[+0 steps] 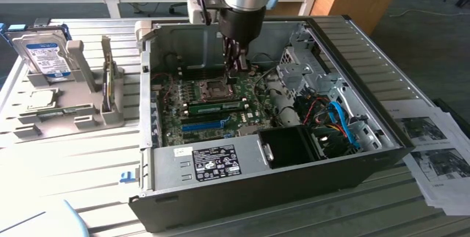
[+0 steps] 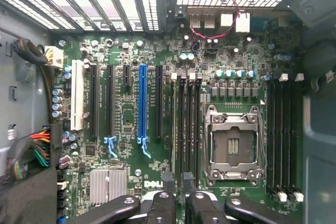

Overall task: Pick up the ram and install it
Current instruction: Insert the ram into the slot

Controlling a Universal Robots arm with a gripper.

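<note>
Reaches down into the open computer case (image 1: 294, 193) with the gripper (image 1: 238, 73), at about 1 o'clock from the ram (image 1: 217, 106) in the exterior view. Holds the jaws partly open, with a clear gap between the dark fingertips (image 2: 168, 181) in the wrist view; grips nothing that can be seen. Cannot tell whether the fingertips touch the ram.

Finds the ram standing on edge in a slot of the motherboard (image 1: 173, 111), green face with dark chips toward the exterior camera. Puts the empty CPU socket (image 1: 218, 87) at 12 o'clock of the ram, just beside it, and the blue slot (image 1: 202, 125) at 7 o'clock, near.

Shows the hard drive (image 1: 44, 55) upright in a grey holder (image 1: 88, 110) at 9 o'clock of the case, outside it, and printed sheets (image 1: 433, 149) at 3 o'clock, on the slatted table (image 1: 88, 160).
</note>
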